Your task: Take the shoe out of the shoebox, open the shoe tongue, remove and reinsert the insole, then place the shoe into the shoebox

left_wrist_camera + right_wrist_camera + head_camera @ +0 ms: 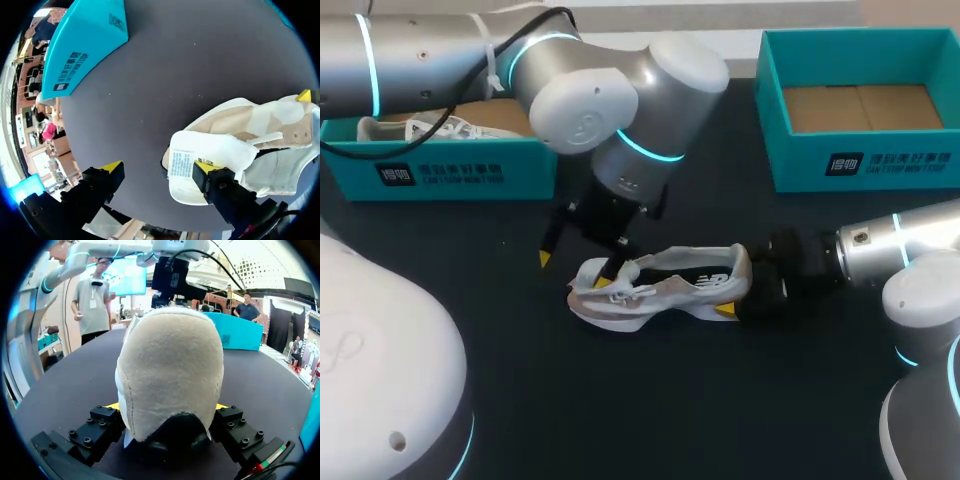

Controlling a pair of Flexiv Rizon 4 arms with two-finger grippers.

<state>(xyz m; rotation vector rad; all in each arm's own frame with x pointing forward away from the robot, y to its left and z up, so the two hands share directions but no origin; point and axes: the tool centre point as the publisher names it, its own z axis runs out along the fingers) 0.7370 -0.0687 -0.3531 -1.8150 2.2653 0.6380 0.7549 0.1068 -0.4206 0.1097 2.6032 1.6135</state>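
The shoe (660,285) is out of its box and stands on its sole on the dark table (650,400), between the two arms. The right gripper (167,407) has its fingers pressed to either side of the heel, pinching it and steadying the shoe. The left gripper (160,169) hovers over the laces end with its fingers spread wide. One fingertip (206,166) rests against the labelled inner face of the tongue (210,147); the other hangs over bare table, so nothing is pinched there.

I judge the step in hand to be the opening of the tongue. It looks partly folded outward (its label side faces up), and the insole still shows inside the shoe, so that part is not yet begun. The next move calls for the left gripper to draw the tongue further back or close on it. The mouth of the shoe must gape enough for a finger to reach inside, while the right grip keeps the heel from sliding.

The empty shoebox (860,165) waits at the far right; the other shoebox (450,175), far left, holds a second shoe (420,128).
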